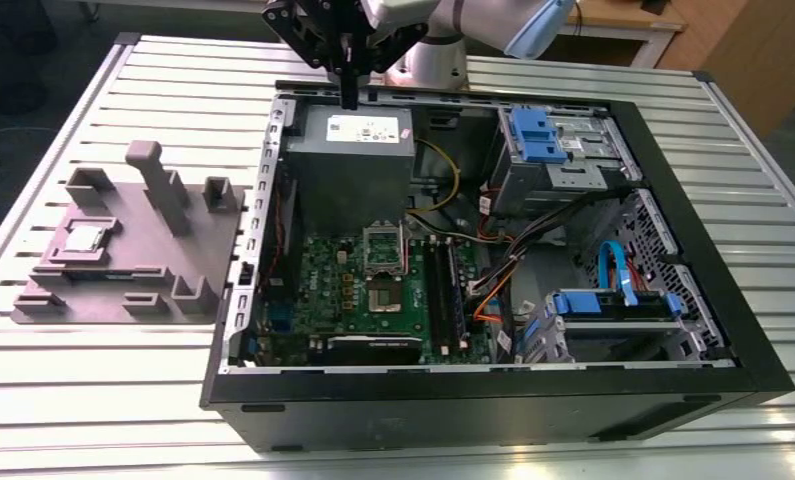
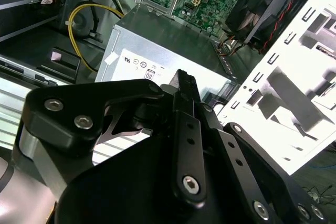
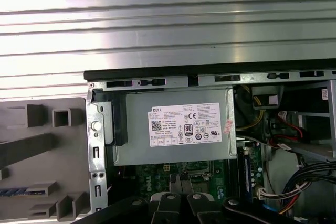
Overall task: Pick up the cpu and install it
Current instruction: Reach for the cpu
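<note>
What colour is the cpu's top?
Silver-grey; the cpu shows best in the exterior view, on the grey fixture plate.

Silver cpu [image 1: 86, 237], grey fixture plate [image 1: 144, 258], green motherboard [image 1: 333, 268], black case [image 1: 504, 405]

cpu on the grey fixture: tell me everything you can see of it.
The cpu is a small flat square chip with a shiny silver-grey, metal-looking top and a thin pale rim. It lies flat, top up, in a square pocket of the grey fixture plate, on the part of the plate toward the exterior view's left. Only the plate touches it. Its underside is hidden. The end effector hangs over the far edge of the open computer case, well apart from it.
</note>
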You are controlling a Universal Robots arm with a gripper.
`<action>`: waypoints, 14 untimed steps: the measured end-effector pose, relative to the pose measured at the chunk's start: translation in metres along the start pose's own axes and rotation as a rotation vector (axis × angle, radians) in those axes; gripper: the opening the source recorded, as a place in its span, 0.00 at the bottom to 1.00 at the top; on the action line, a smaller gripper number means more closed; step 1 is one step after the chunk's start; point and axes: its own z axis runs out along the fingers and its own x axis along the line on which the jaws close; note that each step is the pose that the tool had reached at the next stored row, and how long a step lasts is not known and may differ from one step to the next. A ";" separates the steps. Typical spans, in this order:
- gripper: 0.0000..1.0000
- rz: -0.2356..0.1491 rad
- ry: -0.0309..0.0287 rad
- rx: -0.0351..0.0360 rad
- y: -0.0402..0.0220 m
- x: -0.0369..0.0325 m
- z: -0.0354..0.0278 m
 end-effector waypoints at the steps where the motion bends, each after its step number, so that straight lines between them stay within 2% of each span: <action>1: 0.10 0.000 0.0000 -0.0001 0.0000 0.0002 0.0000; 14: 0.10 0.000 0.0000 0.0000 -0.0003 0.0032 -0.0001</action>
